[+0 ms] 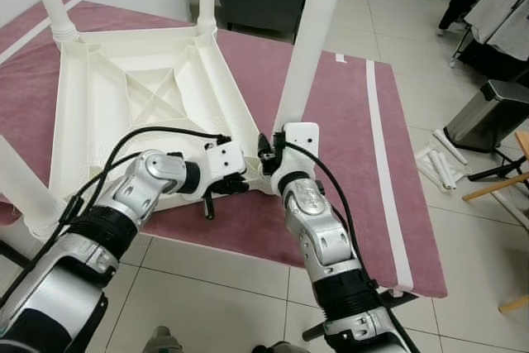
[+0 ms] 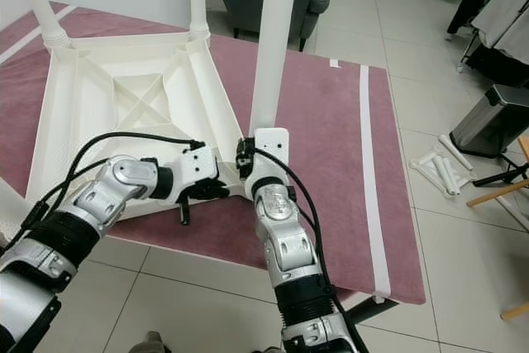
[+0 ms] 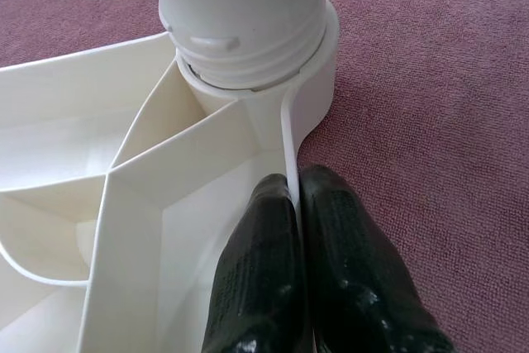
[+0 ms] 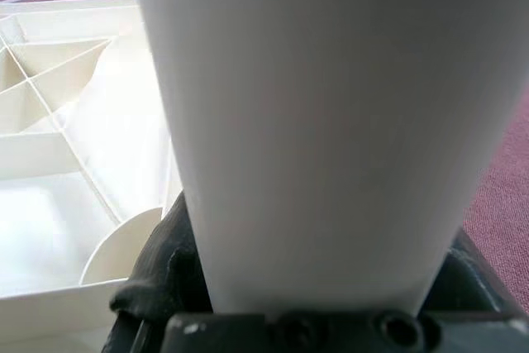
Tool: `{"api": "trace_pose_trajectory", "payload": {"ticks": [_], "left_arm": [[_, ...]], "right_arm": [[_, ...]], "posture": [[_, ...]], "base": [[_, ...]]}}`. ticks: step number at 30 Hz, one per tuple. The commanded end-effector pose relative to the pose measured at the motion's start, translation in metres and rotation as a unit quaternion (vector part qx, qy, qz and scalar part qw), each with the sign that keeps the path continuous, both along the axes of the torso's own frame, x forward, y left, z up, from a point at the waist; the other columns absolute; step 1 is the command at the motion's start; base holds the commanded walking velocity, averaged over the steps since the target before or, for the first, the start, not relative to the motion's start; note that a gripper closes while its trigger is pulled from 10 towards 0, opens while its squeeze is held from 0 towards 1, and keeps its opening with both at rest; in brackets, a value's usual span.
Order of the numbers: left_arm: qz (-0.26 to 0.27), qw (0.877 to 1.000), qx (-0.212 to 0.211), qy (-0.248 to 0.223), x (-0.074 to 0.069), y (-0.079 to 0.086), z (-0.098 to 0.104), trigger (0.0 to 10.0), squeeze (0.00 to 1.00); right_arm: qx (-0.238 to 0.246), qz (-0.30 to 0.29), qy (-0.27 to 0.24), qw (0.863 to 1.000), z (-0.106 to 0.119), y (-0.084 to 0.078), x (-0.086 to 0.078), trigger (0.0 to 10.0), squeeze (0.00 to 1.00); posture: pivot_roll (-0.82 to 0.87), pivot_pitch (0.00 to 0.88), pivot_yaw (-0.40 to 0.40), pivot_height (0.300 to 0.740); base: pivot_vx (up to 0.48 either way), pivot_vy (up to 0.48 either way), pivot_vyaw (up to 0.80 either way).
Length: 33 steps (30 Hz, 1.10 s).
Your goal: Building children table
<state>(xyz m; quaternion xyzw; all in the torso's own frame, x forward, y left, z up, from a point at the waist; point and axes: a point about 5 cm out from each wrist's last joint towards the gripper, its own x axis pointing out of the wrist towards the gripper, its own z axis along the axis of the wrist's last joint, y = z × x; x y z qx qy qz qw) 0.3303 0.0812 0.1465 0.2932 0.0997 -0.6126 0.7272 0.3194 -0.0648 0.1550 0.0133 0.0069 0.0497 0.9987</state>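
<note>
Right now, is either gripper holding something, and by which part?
The left gripper pinches the upturned tabletop's rim beside the corner socket. The right gripper clasps the table leg near its lower end.

Bright, even daylight all round, soft shadows only, and the head views are sharp with a slight bend at the edges. The white table [image 1: 140, 97] shows up well, ribs clear. Right wrist view: the leg [image 4: 331, 121] looms close, soft and blurred. Left wrist view is crisp on the maroon rug [image 3: 430, 80].

Both eye views look steeply down on the upturned table [image 1: 140, 97]; both wrist views sit close at its near corner.
</note>
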Motion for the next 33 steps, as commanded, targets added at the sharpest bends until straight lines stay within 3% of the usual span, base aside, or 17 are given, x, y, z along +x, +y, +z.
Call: {"api": "trace_pose_trajectory", "payload": {"ticks": [1, 4, 5, 6, 8, 9, 10, 14, 17, 18, 22, 23, 25, 30, 33], "left_arm": [[-0.105, 0.992, -0.048, -0.05, -0.009, -0.031, 0.032, 0.0, 0.0], [-0.104, 0.992, -0.045, -0.051, -0.009, -0.028, 0.031, 0.0, 0.0], [-0.104, 0.992, -0.043, -0.052, -0.009, -0.026, 0.031, 0.0, 0.0], [-0.104, 0.992, -0.043, -0.052, -0.009, -0.026, 0.031, 0.0, 0.0], [-0.108, 0.992, -0.037, -0.054, -0.01, -0.021, 0.03, 0.0, 0.0], [-0.108, 0.992, -0.037, -0.054, -0.01, -0.021, 0.03, 0.0, 0.0], [-0.115, 0.991, -0.029, -0.058, -0.013, -0.016, 0.03, 0.0, 0.0], [-0.125, 0.99, -0.018, -0.06, -0.017, -0.01, 0.03, 0.0, 0.0], [-0.15, 0.987, 0.009, -0.061, -0.027, 0.004, 0.028, 0.0, 0.0], [-0.15, 0.987, 0.009, -0.061, -0.027, 0.004, 0.028, 0.0, 0.0], [-0.191, 0.979, 0.042, -0.049, -0.048, 0.025, 0.025, 0.0, 0.0], [-0.191, 0.979, 0.042, -0.049, -0.048, 0.025, 0.025, 0.0, 0.0], [-0.201, 0.977, 0.05, -0.044, -0.057, 0.033, 0.025, 0.0, 0.0], [-0.207, 0.976, 0.056, -0.039, -0.064, 0.039, 0.025, 0.0, 0.0], [-0.211, 0.975, 0.06, -0.029, -0.075, 0.047, 0.025, 0.0, 0.0]], "right_arm": [[-0.004, -0.014, 0.071, 0.997, -0.029, -0.007, -0.001, 9.7, 0.0], [-0.002, 0.012, 0.053, 0.999, -0.023, -0.004, -0.001, 10.0, 0.0], [0.002, 0.037, 0.035, 0.999, -0.017, -0.003, -0.001, 10.0, 1.0], [0.002, 0.037, 0.035, 0.999, -0.017, -0.003, -0.001, 10.0, 1.0], [0.012, 0.129, 0.002, 0.992, -0.003, 0.0, -0.005, 10.0, 1.0], [0.012, 0.129, 0.002, 0.992, -0.003, 0.0, -0.005, 10.0, 1.0], [0.006, 0.2, -0.024, 0.98, 0.008, -0.002, -0.008, 10.0, 0.0], [-0.013, 0.244, -0.046, 0.969, 0.018, -0.01, -0.009, 10.0, 0.0], [-0.042, 0.313, -0.064, 0.947, 0.031, -0.027, -0.009, 10.0, 0.0], [-0.042, 0.313, -0.064, 0.947, 0.031, -0.027, -0.009, 10.0, 0.0], [-0.073, 0.418, -0.051, 0.904, 0.037, -0.038, -0.015, 10.0, 0.0], [-0.073, 0.418, -0.051, 0.904, 0.037, -0.038, -0.015, 10.0, 0.0], [-0.078, 0.456, -0.038, 0.886, 0.036, -0.04, -0.017, 10.0, 0.0], [-0.083, 0.482, -0.025, 0.872, 0.034, -0.04, -0.019, 10.0, 0.0], [-0.079, 0.547, 0.002, 0.833, 0.026, -0.036, -0.029, 10.0, 0.0]], "posture": [[0.22, 0.074, -0.042, 0.74], [0.22, 0.075, -0.041, 0.74], [0.22, 0.076, -0.042, 0.74], [0.22, 0.076, -0.042, 0.74], [0.22, 0.078, -0.046, 0.74], [0.22, 0.078, -0.046, 0.74], [0.22, 0.08, -0.047, 0.74], [0.22, 0.081, -0.049, 0.74], [0.23, 0.082, -0.054, 0.74], [0.23, 0.082, -0.054, 0.74], [0.23, 0.085, -0.057, 0.74], [0.23, 0.085, -0.057, 0.74], [0.23, 0.085, -0.058, 0.74], [0.25, 0.089, -0.065, 0.74], [0.26, 0.092, -0.072, 0.74]], "base": [[0.0, 0.0, 0.0], [0.0, 0.0, 0.0], [0.0, 0.0, 0.0], [0.0, 0.0, 0.0], [0.0, 0.0, 0.0], [0.0, 0.0, 0.0], [0.0, 0.0, 0.0], [0.0, 0.0, 0.0], [0.0, 0.0, 0.0], [0.0, 0.0, 0.0], [0.0, 0.0, 0.0], [0.0, 0.0, 0.0], [0.0, 0.0, 0.0], [0.0, 0.0, 0.0], [0.0, 0.0, 0.0]]}}
